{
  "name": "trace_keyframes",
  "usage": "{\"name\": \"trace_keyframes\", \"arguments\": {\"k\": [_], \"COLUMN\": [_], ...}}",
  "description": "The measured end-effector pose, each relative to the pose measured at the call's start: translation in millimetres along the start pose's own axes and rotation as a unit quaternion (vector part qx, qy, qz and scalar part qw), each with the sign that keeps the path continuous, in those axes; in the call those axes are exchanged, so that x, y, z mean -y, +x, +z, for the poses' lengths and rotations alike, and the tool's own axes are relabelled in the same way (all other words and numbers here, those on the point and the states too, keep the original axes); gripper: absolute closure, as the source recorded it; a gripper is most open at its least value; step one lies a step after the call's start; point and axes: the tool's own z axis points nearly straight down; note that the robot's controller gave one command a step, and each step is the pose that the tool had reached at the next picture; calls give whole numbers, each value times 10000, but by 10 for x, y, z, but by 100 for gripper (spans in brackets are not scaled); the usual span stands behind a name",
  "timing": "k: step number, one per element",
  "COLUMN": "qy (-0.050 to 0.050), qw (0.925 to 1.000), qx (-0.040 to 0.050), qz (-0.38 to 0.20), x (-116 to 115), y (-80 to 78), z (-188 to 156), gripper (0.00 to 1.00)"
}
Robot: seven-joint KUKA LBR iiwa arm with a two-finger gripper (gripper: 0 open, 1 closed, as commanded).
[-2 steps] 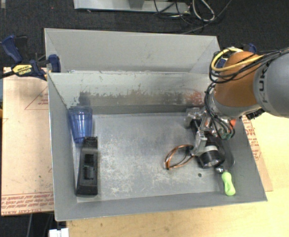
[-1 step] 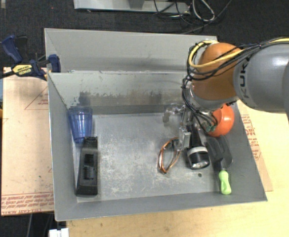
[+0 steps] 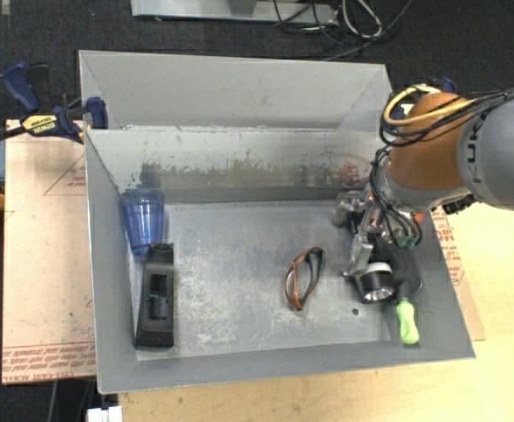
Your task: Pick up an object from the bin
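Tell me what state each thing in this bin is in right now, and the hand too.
Cup: lying against the left wall.
Black block: flat on the floor, right next to the cup.
Band: loose loop, flat, mid-floor, on its own.
Green piece: lying near the right front corner.
Hand: low at the right side, between band and green piece.

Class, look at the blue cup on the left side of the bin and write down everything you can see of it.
The blue cup is translucent, plastic by its look, and tapered. It sits at the left side of the bin, where the floor meets the sloping left wall. Its wide end points toward the back wall and its narrow end toward the front. The narrow end meets the black oblong device in front of it. Whether it lies flat or leans on the wall cannot be told.
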Motion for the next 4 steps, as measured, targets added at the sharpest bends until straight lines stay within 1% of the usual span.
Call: {"name": "trace_keyframes", "arguments": {"k": [1,2,3,4], "qy": [-127,-3,-167,-103], "qw": [9891,9999,9919,9989], "qx": [35,23,25,19], "qz": [-1464,-130,-1259,-448], "x": [-122,11,-12,95], "y": [275,94,279,111], "z": [-28,-247,-44,-215], "gripper": [0,0,0,100]}}
